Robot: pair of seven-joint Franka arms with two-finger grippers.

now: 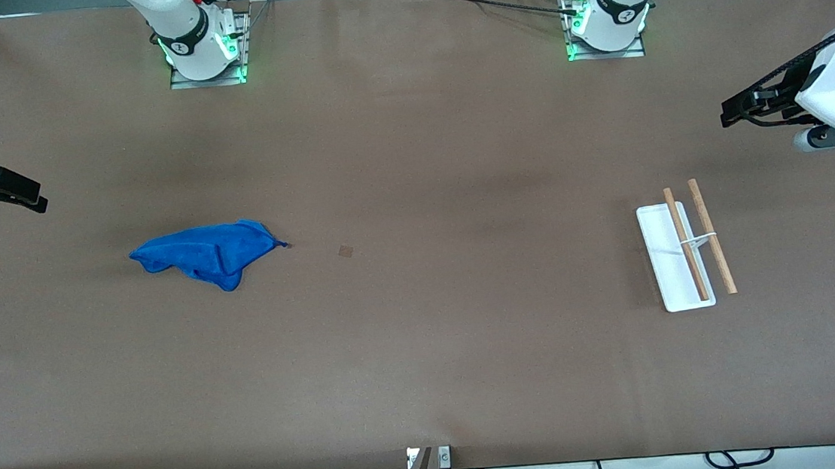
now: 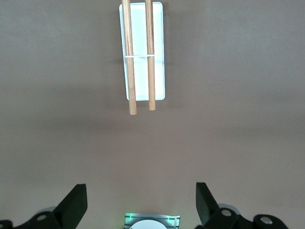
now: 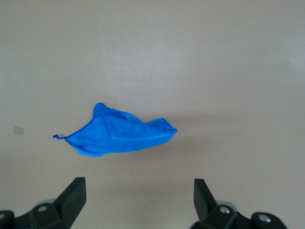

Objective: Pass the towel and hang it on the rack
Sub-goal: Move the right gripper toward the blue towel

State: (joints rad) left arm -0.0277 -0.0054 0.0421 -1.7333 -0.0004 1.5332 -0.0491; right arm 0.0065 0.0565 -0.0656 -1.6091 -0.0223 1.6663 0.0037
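Note:
A crumpled blue towel (image 1: pixel 208 254) lies flat on the brown table toward the right arm's end; it also shows in the right wrist view (image 3: pixel 119 133). The rack (image 1: pixel 683 249), a white tray base with two wooden rods joined by a thin white bracket, stands toward the left arm's end and shows in the left wrist view (image 2: pixel 141 52). My right gripper (image 1: pixel 25 199) is open and empty, up in the air at the table's end, apart from the towel. My left gripper (image 1: pixel 736 114) is open and empty, up in the air at the other end, apart from the rack.
A small brown square mark (image 1: pixel 346 250) lies on the table beside the towel, toward the middle. Both arm bases (image 1: pixel 205 53) (image 1: pixel 607 21) stand along the table's edge farthest from the front camera. Cables hang below the table's near edge.

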